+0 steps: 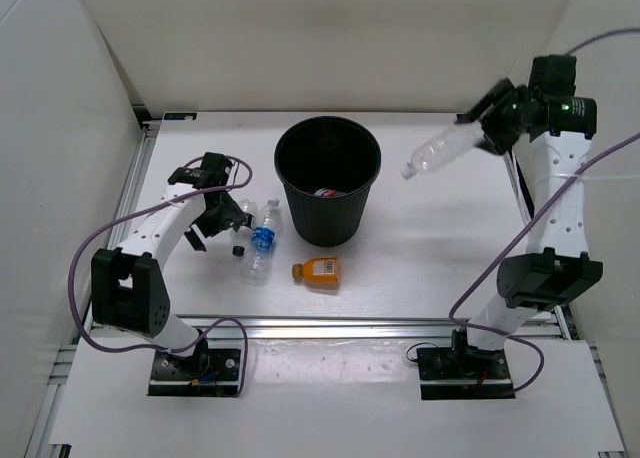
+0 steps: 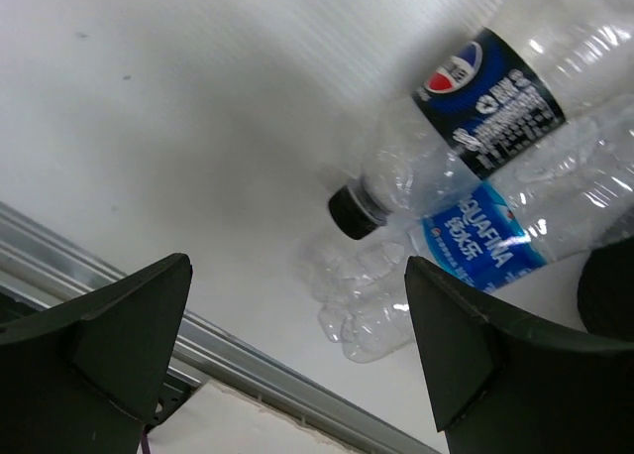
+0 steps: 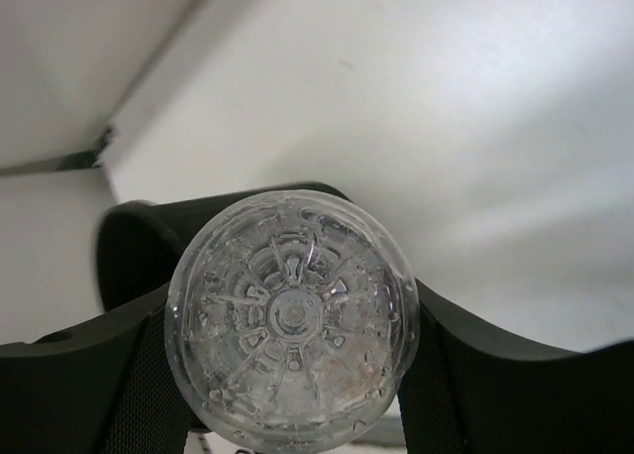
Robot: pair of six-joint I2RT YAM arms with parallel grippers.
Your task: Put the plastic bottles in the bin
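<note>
Your right jaws grip a clear bottle (image 1: 440, 151) at upper right; carry it fully over the bin (image 1: 330, 220) before releasing. The left jaws stand open.

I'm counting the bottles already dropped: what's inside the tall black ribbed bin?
At the bottom of the tall round black plastic bin, a small red-and-white patch shows, probably a bottle. The rest is in shadow, so no count is possible.
</note>
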